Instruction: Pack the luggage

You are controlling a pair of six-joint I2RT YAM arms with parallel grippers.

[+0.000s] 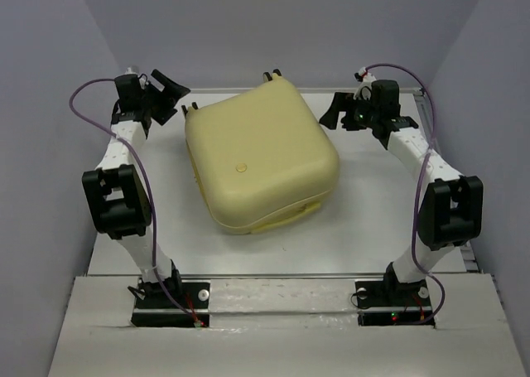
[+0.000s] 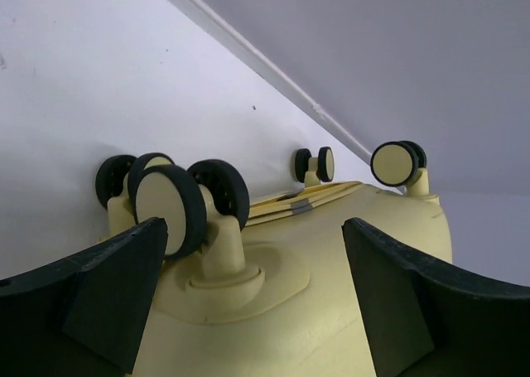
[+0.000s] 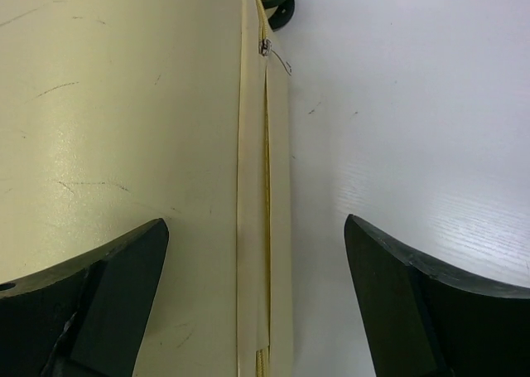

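Observation:
The pale yellow luggage point(image 1: 261, 157) lies flat and closed in the middle of the table, wheels at its far side. My left gripper point(image 1: 171, 95) is open beside its far left corner. In the left wrist view the luggage point(image 2: 331, 286) fills the space between the open fingers point(image 2: 99, 286), with a cream-and-black wheel point(image 2: 170, 207) close to the left finger. My right gripper point(image 1: 335, 112) is open next to the far right side. In the right wrist view the luggage shell point(image 3: 124, 128) and its zipper seam point(image 3: 267, 186) lie between the open fingers point(image 3: 414, 294).
The white table point(image 1: 373, 219) has a raised rail along its far edge point(image 1: 331, 89). Grey walls close in on the left, right and back. Purple cables loop off both arms.

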